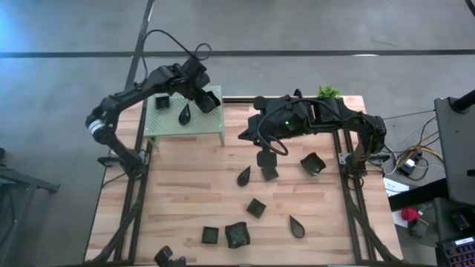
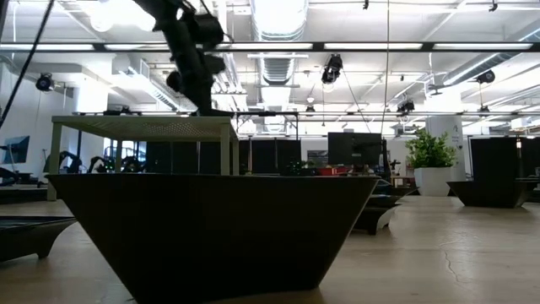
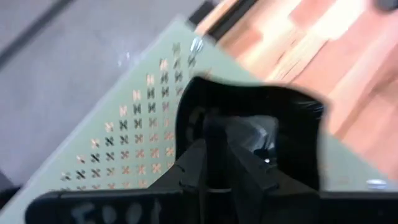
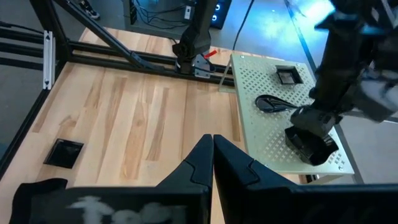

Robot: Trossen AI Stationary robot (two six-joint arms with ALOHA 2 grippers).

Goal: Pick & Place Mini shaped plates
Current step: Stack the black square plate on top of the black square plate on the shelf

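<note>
Closest to the low camera sits one plate (image 2: 211, 236), its dark wall filling the foreground on the table (image 1: 185, 193).

The left gripper (image 1: 206, 100) is over the stand (image 1: 171, 126), its fingers narrow and pinching the wall of a square plate (image 3: 249, 137) close to the stand's corner. I cannot tell whether this plate rests flat yet. The right gripper (image 1: 263, 158) hangs over mid-table, fingers pressed together and empty.

Risks, as I judge them:
- The held plate is near the stand's edge, so a release there could tip it off onto the table.
- The finger inside the rim could drag the plate along when the gripper lifts.
- A sideways move could knock the leaf plate (image 1: 185, 113) just beside it.

Count, from the high view:
- Plates: ten in all.
  - Three are at the stand: the held square, another square (image 1: 161, 100) and the leaf.
  - Seven are on the table: five square and two leaf.
- Stands: one.
- Plants (image 1: 326, 91): one.
</note>
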